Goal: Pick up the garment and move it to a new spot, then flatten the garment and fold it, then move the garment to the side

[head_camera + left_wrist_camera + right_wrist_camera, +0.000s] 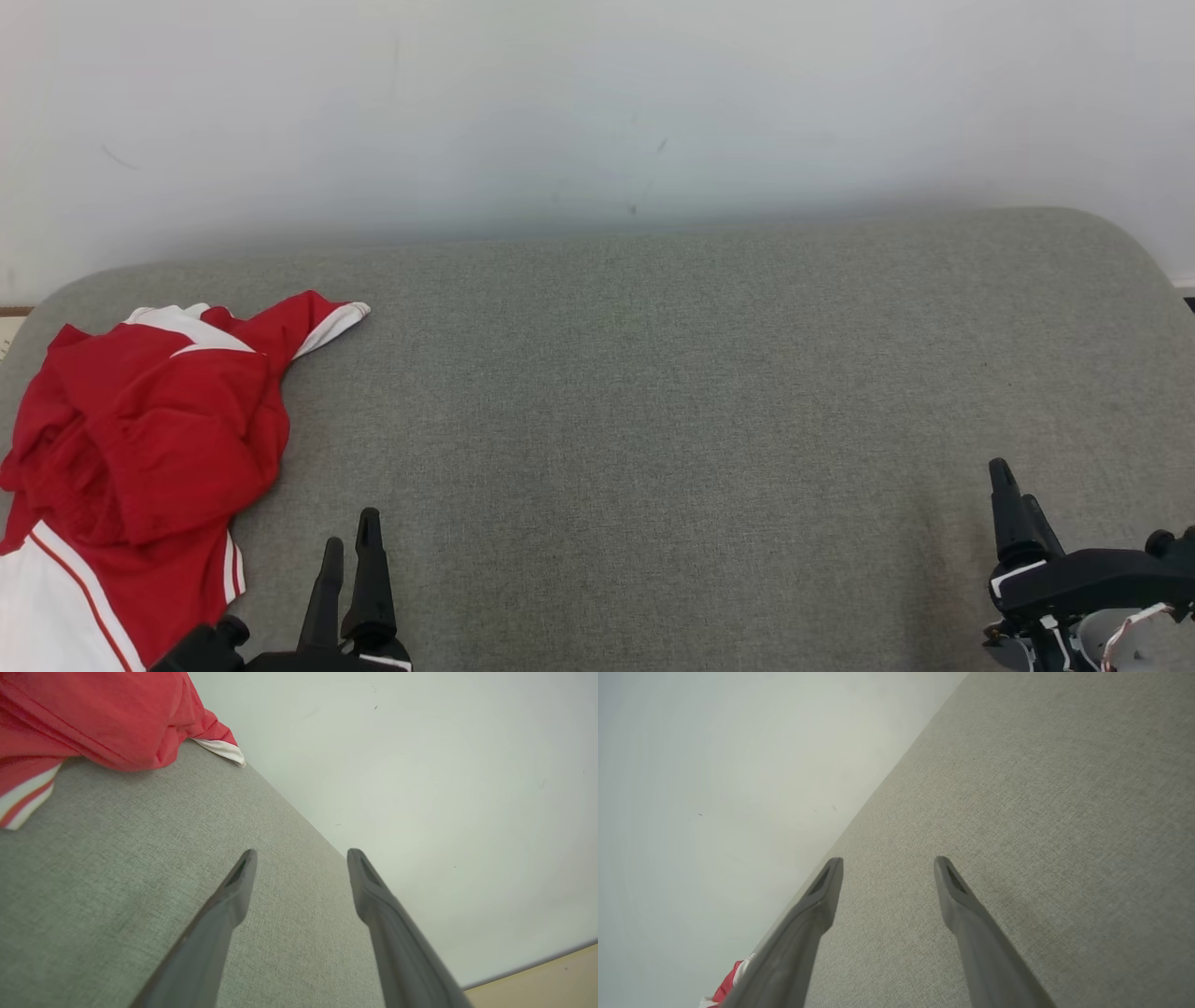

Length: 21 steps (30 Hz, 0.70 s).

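Observation:
A crumpled red garment point(149, 439) with white trim lies in a heap at the left end of the grey padded surface point(653, 392). One sleeve with a white cuff points toward the wall. My left gripper point(350, 530) stands open at the lower left, just right of the garment and apart from it, nothing between its fingers. In the left wrist view the garment point(107, 718) sits at the upper left, beyond the open left gripper point(301, 855). My right gripper point(1013, 481) is open at the lower right, far from the cloth. The right wrist view shows the right gripper point(887, 862) open over bare fabric, and a red scrap of the garment point(726, 985) at the bottom left.
A pale wall point(597, 112) runs along the far edge of the padded surface. The surface has rounded back corners at left and right. A tan upright surface shows beside the wall in the left wrist view.

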{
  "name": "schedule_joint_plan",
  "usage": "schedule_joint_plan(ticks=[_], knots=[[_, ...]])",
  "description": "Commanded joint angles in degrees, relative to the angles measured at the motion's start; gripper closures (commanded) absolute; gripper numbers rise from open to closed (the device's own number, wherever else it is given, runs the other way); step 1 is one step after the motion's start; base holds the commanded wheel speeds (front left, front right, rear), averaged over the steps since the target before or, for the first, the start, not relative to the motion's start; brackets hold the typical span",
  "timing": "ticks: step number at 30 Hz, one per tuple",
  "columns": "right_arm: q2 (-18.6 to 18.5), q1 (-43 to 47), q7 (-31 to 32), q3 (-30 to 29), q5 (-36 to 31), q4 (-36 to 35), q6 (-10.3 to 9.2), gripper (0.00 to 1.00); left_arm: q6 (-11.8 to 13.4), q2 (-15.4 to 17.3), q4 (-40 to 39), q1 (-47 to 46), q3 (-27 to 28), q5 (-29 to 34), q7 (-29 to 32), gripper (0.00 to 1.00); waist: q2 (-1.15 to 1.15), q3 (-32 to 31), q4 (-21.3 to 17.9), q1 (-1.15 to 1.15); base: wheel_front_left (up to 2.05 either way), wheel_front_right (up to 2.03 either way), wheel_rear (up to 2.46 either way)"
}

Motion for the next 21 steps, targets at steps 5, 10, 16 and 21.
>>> schedule_joint_plan(ticks=[5,10,16,21], knots=[[-0.6,-0.1,-2.0,2.7,-5.0,-1.7,0.02,0.0,1.3,0.2,-1.8,0.8,1.2,6.2,-0.1,0.0,0.0,-0.1,0.1,0.0,0.0,0.0,0.0],[-1.0,0.0,-3.6,5.4,-10.2,-2.4,0.03,0.0,2.4,0.2,-2.9,1.6,2.3,11.2,-0.1,0.0,0.0,-0.2,0.2,0.0,0.0,0.0,0.0],[-1.6,0.2,-5.4,9.0,-14.5,-3.1,0.03,0.0,3.8,0.7,-3.7,2.8,3.5,17.6,-0.1,0.0,0.0,-0.3,0.4,0.0,0.0,0.0,0.0],[-1.9,0.4,-6.9,11.3,-17.3,-3.6,0.03,0.0,5.5,1.2,-4.1,3.4,3.9,22.5,-0.1,0.0,0.0,-0.5,0.5,0.0,0.0,0.0,0.0]])
